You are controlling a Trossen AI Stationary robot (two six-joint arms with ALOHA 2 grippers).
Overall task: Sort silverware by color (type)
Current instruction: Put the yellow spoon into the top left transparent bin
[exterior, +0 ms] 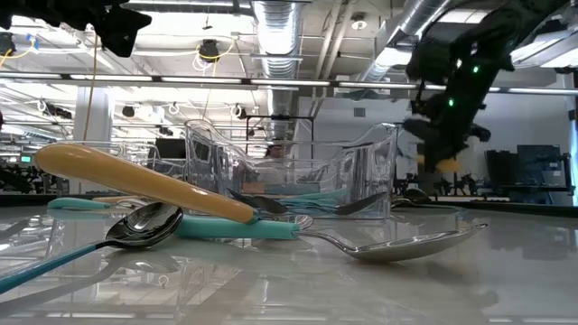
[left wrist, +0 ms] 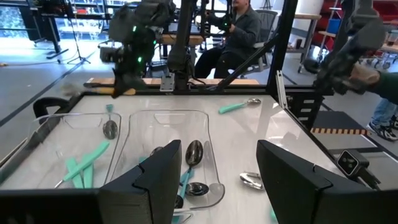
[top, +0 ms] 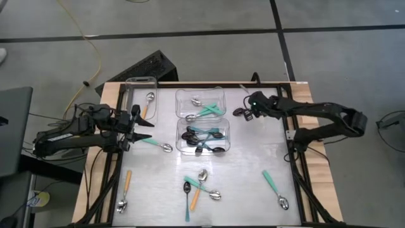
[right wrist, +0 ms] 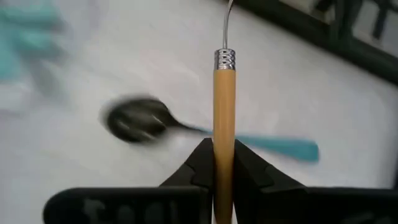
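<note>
My right gripper (top: 243,113) hangs right of the far middle tub (top: 200,102) and is shut on an orange-handled spoon (right wrist: 224,99). A black-bowled, teal-handled spoon (right wrist: 138,121) lies on the table beneath it. My left gripper (top: 140,124) is open at the table's left side, beside a teal-handled silver spoon (top: 156,145) lying flat, and touches nothing. The far middle tub holds teal-handled silver spoons, and the nearer tub (top: 202,136) holds black-bowled ones. An orange-handled spoon (top: 149,103) lies in the left tub (top: 140,85). My right gripper (right wrist: 224,155) pinches the spoon's orange handle (right wrist: 224,134) between its two fingers. The handle runs forward out of the fingers, along them, to a silver collar (right wrist: 225,59) and a thin neck. The bowl is out of the picture. The spoon is lifted clear of the table.
Loose spoons lie toward the near edge: an orange one at the left (top: 126,188), a mixed cluster in the middle (top: 199,187), and a teal one at the right (top: 275,189). A person (left wrist: 239,28) sits beyond the right edge. Bare tabletop (top: 253,152) lies right of the tubs.
</note>
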